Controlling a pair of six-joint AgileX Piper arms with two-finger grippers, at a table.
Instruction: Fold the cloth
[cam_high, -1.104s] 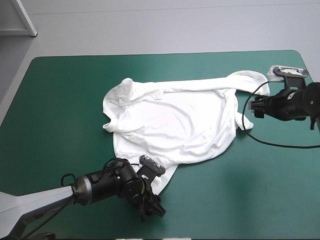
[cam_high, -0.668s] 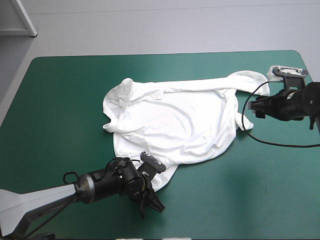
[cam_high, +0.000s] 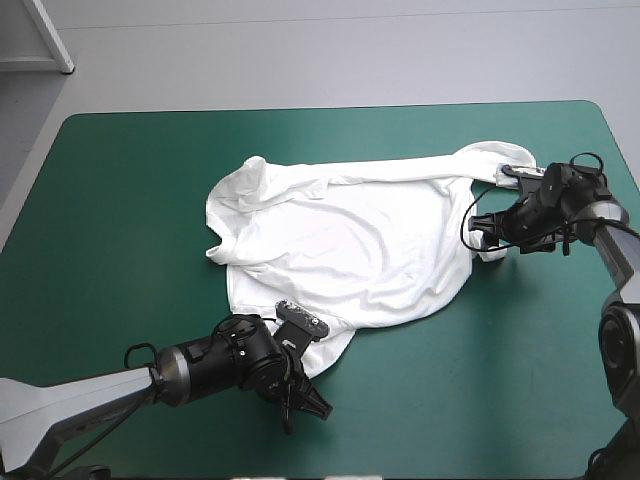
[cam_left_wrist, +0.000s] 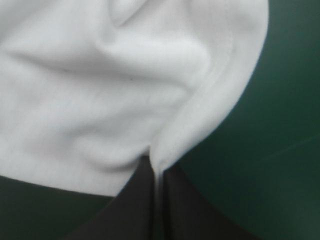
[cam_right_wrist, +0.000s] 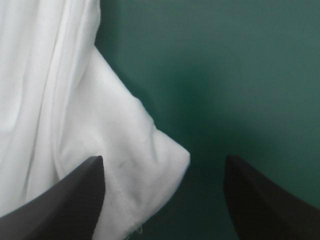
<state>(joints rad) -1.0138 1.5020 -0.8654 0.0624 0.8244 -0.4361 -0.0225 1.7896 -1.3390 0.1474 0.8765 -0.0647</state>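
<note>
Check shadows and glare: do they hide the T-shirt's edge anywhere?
High view: even light, T-shirt outline clear. Left wrist view: dark shadow under the hem by the left gripper. Right wrist view: soft shadow on the teal-green cover beside its corner.

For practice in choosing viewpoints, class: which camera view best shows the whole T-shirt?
The high view: the T-shirt lies roughly spread, almost wholly visible. The left wrist view shows only a hem pinched in the shut left jaws; the right wrist view, one corner between the open right jaws.
</note>
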